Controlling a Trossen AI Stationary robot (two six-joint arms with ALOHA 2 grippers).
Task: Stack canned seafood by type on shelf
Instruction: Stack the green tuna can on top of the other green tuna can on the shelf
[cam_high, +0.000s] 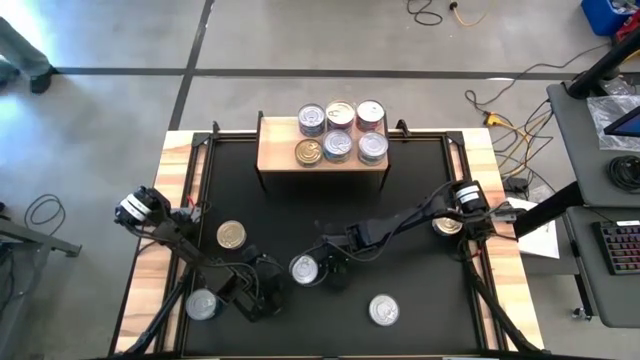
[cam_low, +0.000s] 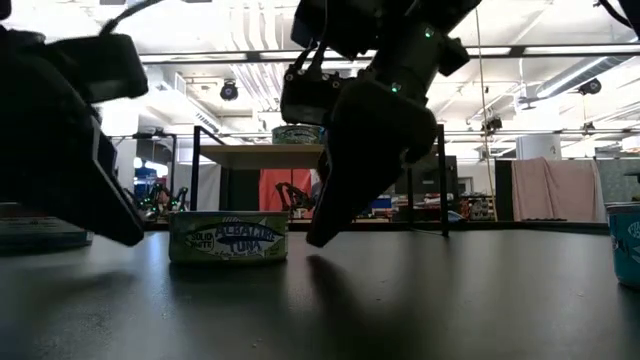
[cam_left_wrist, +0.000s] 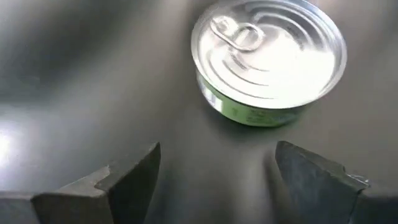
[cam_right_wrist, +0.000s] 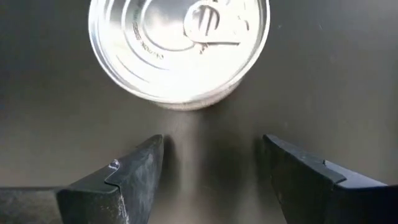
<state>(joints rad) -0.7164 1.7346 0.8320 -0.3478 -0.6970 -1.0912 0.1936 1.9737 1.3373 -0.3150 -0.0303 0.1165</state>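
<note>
The large black mat (cam_high: 330, 215) is covering most of a light-wood table (cam_high: 155, 250), which is standing on a grey concrete floor (cam_high: 120, 100) crossed by dark tape lines. Cables (cam_high: 510, 130) are trailing across the floor at the upper right of the high view, and a desk with a keyboard (cam_high: 622, 245) is sitting at the right edge. In the low view a bright workshop with ceiling lights is showing behind the mat.

The low light-wood shelf on thin black legs (cam_high: 275, 150) is standing at the upper centre of the mat. Six round tins (cam_high: 340, 132) are sitting on it in two rows of three, one gold-lidded tin (cam_high: 308, 152) at the lower left of the group.

Loose tins are lying on the mat: a gold-lidded one (cam_high: 231, 235) at left, a silver one (cam_high: 201, 305) at lower left, a silver one (cam_high: 384, 310) at lower centre, and a gold one (cam_high: 447, 224) near the right arm's base.

The silver-lidded tin with a green side label (cam_high: 304, 269) is lying at centre; the low view shows an albacore tuna label (cam_low: 229, 238).

The right gripper (cam_right_wrist: 211, 165) is hovering just beside this tin, fingers spread, tin lying ahead of the tips and not between them.

The left gripper (cam_left_wrist: 217, 168) is also facing a silver tin (cam_left_wrist: 268, 59), fingers spread, tin lying apart from the tips.
</note>
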